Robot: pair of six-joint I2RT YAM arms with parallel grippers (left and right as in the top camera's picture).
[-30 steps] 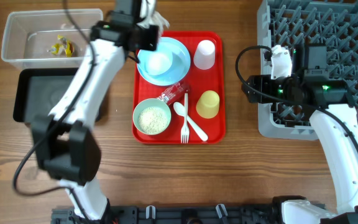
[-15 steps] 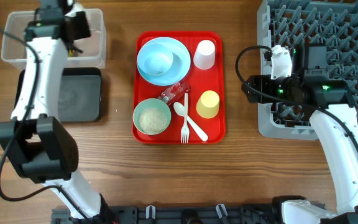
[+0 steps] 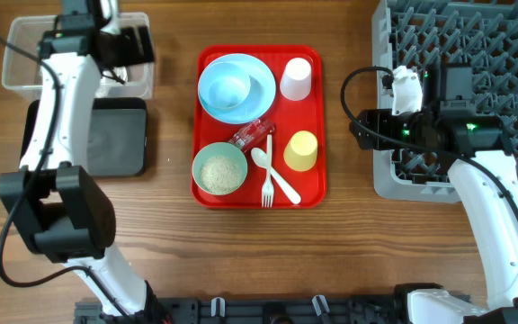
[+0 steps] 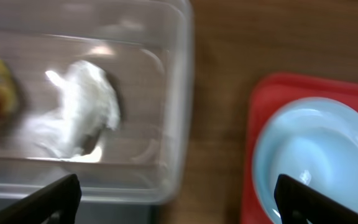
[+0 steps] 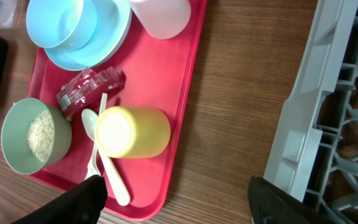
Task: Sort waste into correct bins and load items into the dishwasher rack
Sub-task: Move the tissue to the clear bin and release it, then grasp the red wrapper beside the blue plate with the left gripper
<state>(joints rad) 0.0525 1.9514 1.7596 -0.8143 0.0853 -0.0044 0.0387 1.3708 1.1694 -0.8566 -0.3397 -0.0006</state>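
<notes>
Carried over since the earlier frame, crumpled white tissue [image 4: 73, 121] lies in clear tub [image 4: 174, 93], beyond left gripper [image 4: 179, 202], fingers wide apart; right gripper [image 5: 185, 199] likewise spread, empty.

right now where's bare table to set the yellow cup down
Bare wood: the stretch on the robot's side of the red tray, and the narrow strip between it and the black tray. The red tray is crowded, and the right hand hangs between it and the dishwasher rack.

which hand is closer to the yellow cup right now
Right. The right hand hangs open over the table just past the red tray's right edge, beside the yellow cup. The left hand is open over the clear tub, beyond the tray's left side.
</notes>
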